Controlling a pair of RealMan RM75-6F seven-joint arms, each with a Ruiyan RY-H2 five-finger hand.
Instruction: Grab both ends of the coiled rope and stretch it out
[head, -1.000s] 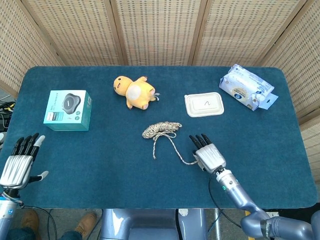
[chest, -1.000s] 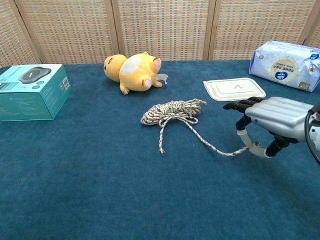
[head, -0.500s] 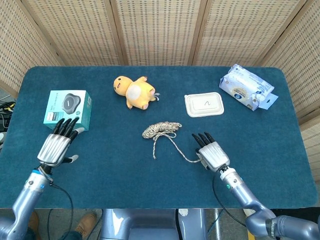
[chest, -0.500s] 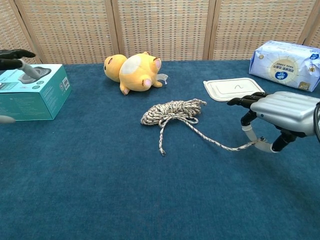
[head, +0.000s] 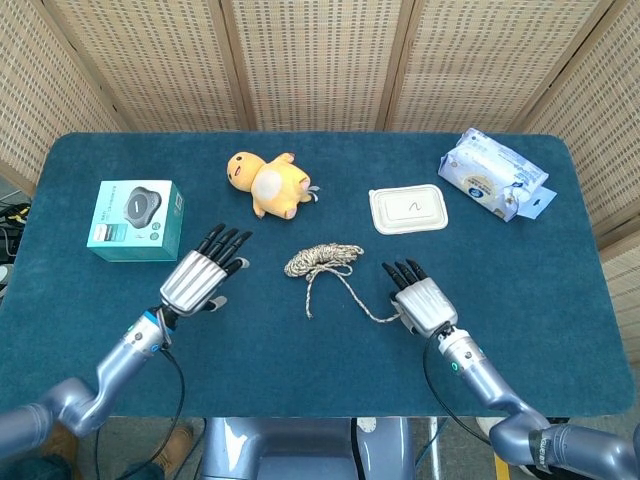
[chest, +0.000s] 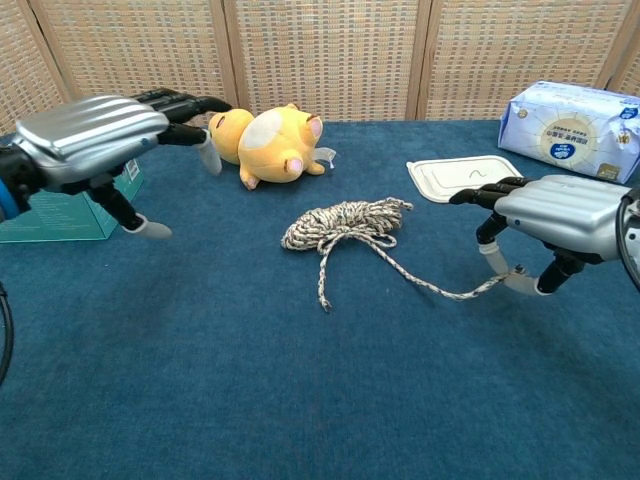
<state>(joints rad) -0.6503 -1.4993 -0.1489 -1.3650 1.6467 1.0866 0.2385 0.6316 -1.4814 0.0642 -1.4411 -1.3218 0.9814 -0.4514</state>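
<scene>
The rope looked like braided, speckled fibre, rough; the table covering was matt blue cloth; both hands, left and right, had glossy silver shells with black fingers; the plush duck was soft fabric; the wipes pack was shiny plastic film.

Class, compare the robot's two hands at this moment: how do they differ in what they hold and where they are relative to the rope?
The right hand pinches one rope end; the left hand holds nothing, fingers spread. The right hand sits at the rope's trailing end; the left hand hovers apart from the coil. Both are silver, palms down.
</scene>
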